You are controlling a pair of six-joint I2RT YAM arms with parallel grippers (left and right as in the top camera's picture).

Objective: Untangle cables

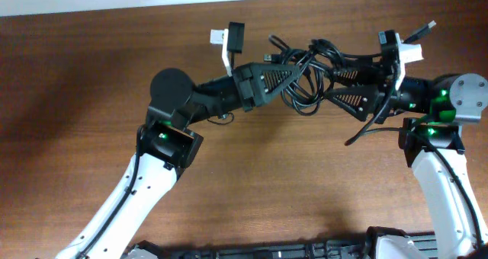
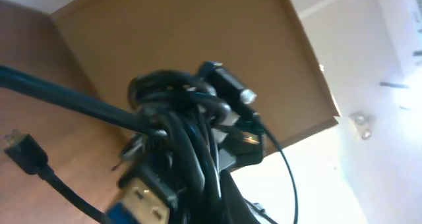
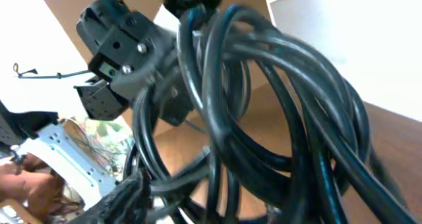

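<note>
Cables [image 1: 314, 52]: black tangle bunched between both grippers, over the far side of the table [image 1: 76, 76]
Left gripper [image 1: 300, 67]: was clenched on the cables
Right gripper [image 1: 332, 85]: fingers stood apart in the tangle; whether it grasped anything could not be told
Left wrist view only: blue-tongued plug [image 2: 142, 196]; silver-tipped plug [image 2: 232, 87]
Overhead only: loose end [image 1: 364, 131] trailed beside the right arm

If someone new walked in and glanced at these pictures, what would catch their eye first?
A knotted clump of black cables hangs between the left hand and right hand near the far edge of the table, seen from overhead. Thick loops nearly fill the right wrist view, and a gold-faced plug juts out low in the left wrist view.
</note>
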